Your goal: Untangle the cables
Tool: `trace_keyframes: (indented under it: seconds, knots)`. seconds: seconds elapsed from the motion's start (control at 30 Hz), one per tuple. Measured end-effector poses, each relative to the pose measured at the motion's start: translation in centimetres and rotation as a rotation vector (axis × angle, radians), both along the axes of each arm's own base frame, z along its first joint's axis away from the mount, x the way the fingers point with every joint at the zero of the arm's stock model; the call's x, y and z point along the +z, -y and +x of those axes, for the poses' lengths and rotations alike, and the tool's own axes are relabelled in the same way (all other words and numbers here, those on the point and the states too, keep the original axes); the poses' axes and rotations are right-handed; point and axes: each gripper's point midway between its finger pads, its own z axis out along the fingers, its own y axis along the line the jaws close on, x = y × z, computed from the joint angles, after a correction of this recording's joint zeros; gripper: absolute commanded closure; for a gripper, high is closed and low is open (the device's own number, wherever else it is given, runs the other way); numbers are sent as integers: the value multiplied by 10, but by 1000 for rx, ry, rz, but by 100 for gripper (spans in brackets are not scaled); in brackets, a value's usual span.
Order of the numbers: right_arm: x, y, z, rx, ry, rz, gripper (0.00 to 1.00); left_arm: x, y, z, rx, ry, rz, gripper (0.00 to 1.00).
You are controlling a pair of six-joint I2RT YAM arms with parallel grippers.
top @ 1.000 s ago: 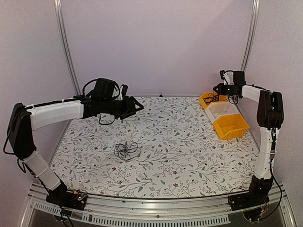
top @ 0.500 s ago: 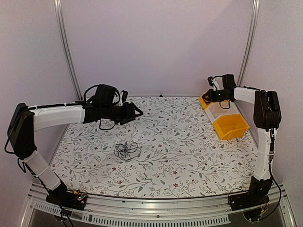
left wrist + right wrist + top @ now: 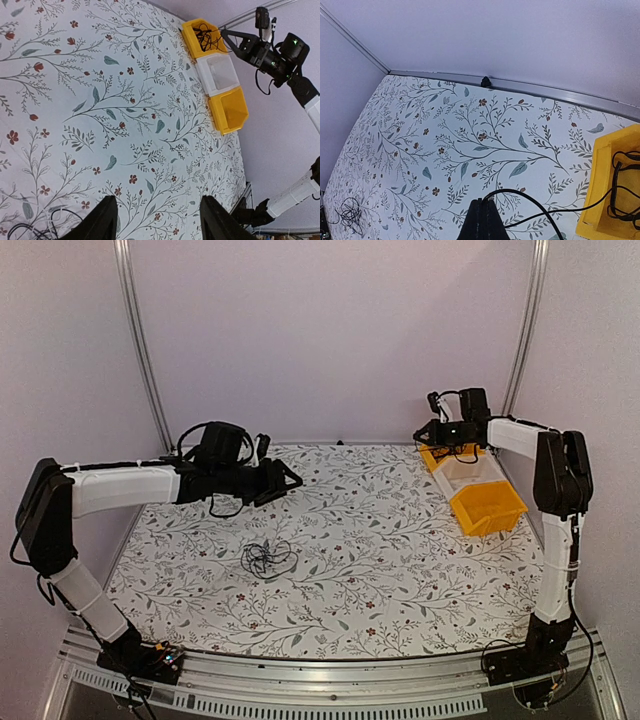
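A bunch of thin black cables (image 3: 267,558) lies on the floral table, left of the middle; it also shows in the right wrist view (image 3: 350,212). My left gripper (image 3: 290,478) hovers behind it, open and empty, its fingers (image 3: 107,224) wide apart in the left wrist view. My right gripper (image 3: 421,433) is just left of the far yellow bin (image 3: 432,453), shut (image 3: 484,202) on a black cable (image 3: 512,190). That cable arcs right into the bin (image 3: 596,200), where more black cable (image 3: 622,197) lies.
Three bins stand in a row at the back right: the far yellow bin (image 3: 189,37), a white bin (image 3: 470,475) and a near yellow bin (image 3: 488,507). A metal rail (image 3: 545,90) borders the table's far edge, with purple walls behind.
My right gripper has moved left, from over the far yellow bin to just beyond its left side, with a cable in it. My left gripper has dropped slightly.
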Motion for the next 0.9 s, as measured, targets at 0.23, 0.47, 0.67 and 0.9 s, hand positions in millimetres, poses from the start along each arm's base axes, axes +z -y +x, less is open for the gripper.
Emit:
trace_keyframes:
  seconds: [0.23, 0.47, 0.67, 0.9]
  knots:
    - [24, -1, 10, -16, 48, 29, 100, -1, 0, 0, 5, -5, -6, 41]
    - [23, 35, 22, -93, 54, 11, 100, -1, 0, 0, 7, -8, -8, 41]
    - [5, 88, 39, -207, 57, -53, 100, -1, 0, 0, 4, -11, -7, 41]
    - [-37, 108, 51, -243, 42, -159, 100, -8, 0, -2, 3, -36, 9, 42]
